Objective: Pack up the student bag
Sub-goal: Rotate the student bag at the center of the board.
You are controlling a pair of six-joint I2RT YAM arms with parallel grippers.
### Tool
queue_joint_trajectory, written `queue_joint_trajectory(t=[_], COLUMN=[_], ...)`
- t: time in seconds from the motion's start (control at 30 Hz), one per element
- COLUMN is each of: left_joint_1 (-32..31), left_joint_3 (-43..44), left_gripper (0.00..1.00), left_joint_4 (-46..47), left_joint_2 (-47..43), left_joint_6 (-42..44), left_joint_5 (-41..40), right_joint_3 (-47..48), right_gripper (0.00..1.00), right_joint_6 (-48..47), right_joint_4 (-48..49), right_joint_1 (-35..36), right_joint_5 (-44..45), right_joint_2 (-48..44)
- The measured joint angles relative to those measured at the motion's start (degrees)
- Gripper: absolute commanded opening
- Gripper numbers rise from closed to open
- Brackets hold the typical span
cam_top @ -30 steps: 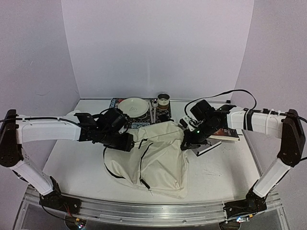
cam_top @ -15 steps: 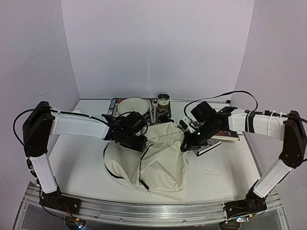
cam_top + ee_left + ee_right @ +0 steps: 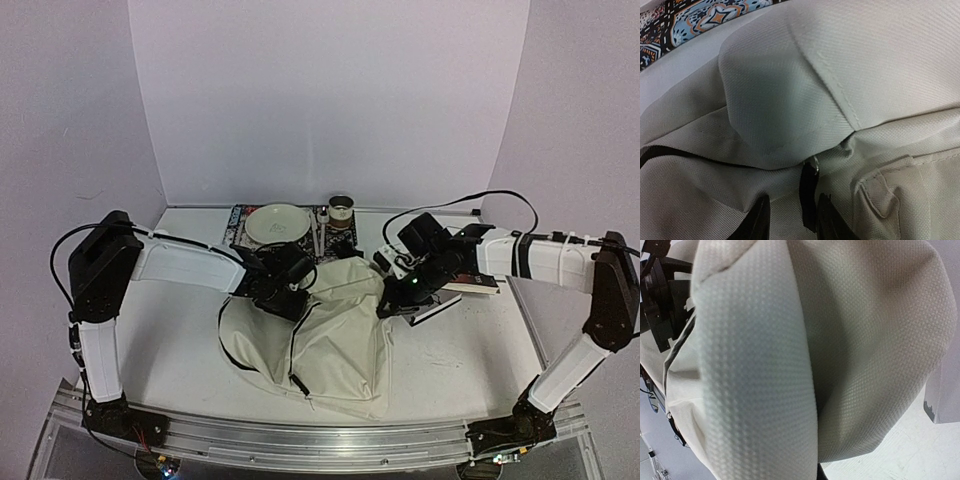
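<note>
The bag (image 3: 330,335) lies flat at the middle of the table (image 3: 170,330), between the two arms, its top end near a patterned mat (image 3: 237,214) that bears a plate (image 3: 278,222). The bag is judged soft and limp: the cloth folds and bulges under contact, so no wall will hold its shape unaided, and the opening must be held apart for packing. It is judged light while unfilled, and the woven surface is not slippery. Hold is best taken at firm points: the black zip pull (image 3: 809,196), a seam, or a gathered fold at the rim. The left gripper (image 3: 287,293) is set on the upper left of the bag. In the left wrist view its jaws are partly open and straddle the zip pull, which hangs between the fingers (image 3: 826,224) and is not seen to be clamped. The right gripper (image 3: 390,303) is pressed against the upper right edge of the bag. Its wrist view is filled by cloth and its fingers are hidden, so it cannot be told whether the jaws are closed on the fabric.
</note>
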Motion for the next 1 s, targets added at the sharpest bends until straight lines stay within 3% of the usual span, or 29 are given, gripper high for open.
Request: queue_joint_trajectory(t=[0.2, 0.57, 0.87, 1.0], left_joint_1=[0.0, -0.1, 0.2, 1.0], left_joint_3=[-0.6, -10.0, -20.7, -23.7], left_gripper=[0.01, 0.0, 0.0, 0.0], left_joint_4=[-0.2, -1.8, 0.2, -0.2], left_joint_2=[-0.9, -21.1, -35.4, -40.6], left_joint_6=[-0.3, -2.0, -5.8, -7.6], left_joint_5=[-0.2, 0.1, 5.9, 7.7], right_joint_3=[-0.5, 0.6, 3.7, 4.8], right_gripper=[0.0, 0.0, 0.0, 0.15], right_joint_6=[-0.2, 0.1, 0.6, 0.2], right_joint_4=[-0.1, -0.9, 0.4, 0.5], right_joint_1=[0.2, -3.4, -8.1, -8.4], right_joint_5=[2.7, 9.9, 7.0, 4.4], right_joint_2=[-1.1, -2.6, -1.8, -0.7])
